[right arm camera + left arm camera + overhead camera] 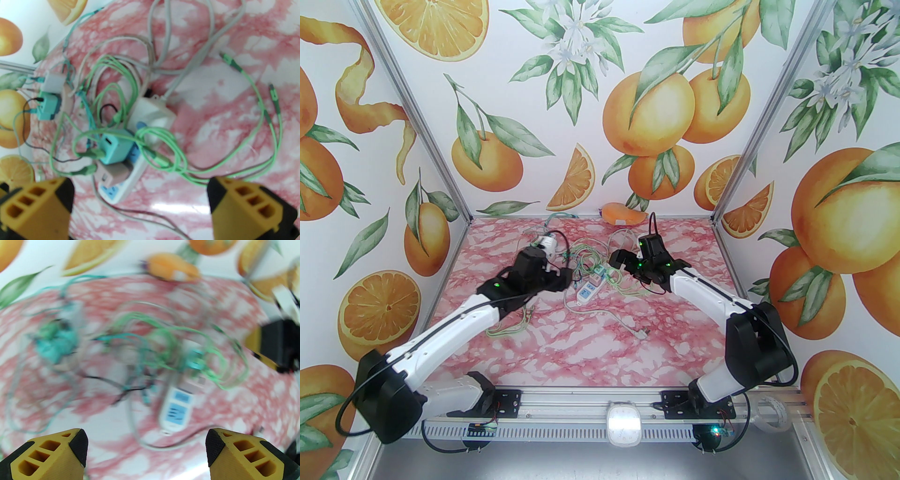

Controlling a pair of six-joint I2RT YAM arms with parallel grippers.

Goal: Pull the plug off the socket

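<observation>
We find the teal cube-shaped charger plug (116, 146) seated in the white plastic power strip with blue sockets (124, 189), mid-way across the pink marbled tabletop (581, 347) among green cables (257, 112). The strip's long axis slants between both arms. Our right gripper (140, 206), spread wide and empty, has the plug just ahead, slightly left. Our left gripper (146, 451), likewise spread and empty, faces the strip's bare end.

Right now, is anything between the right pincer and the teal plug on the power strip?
Nothing solid, but green cables loop over the power strip right beside the teal plug, and one is plugged into its face. The open right pincer could snag them closing in.
</observation>
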